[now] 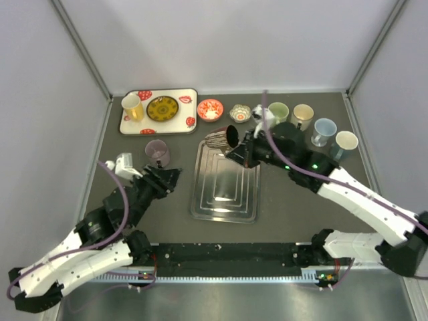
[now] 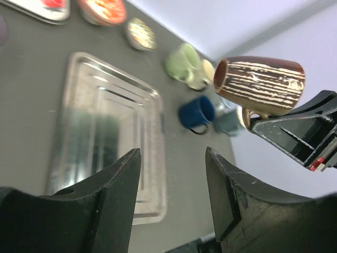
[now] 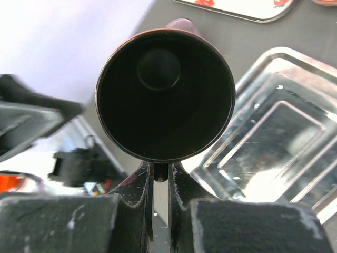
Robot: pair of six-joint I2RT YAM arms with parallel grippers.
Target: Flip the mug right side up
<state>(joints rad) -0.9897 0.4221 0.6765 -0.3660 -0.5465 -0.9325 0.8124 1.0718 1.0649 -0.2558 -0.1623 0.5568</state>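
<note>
Mug (image 2: pixel 260 79), striped in left wrist view, seemingly handle-pinched by right hand (image 3: pixel 159 176).

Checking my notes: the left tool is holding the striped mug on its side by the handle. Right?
No, the right tool holds the striped mug on its side by the handle; the right wrist view shows it. The left tool is open and empty.

White links (image 1: pixel 364 200), black joints (image 1: pixel 140 244) and purple cables (image 1: pixel 125 200) on both arms (image 1: pixel 73 257); left gripper (image 2: pixel 172 158) black, seemingly scuffed plastic
</note>
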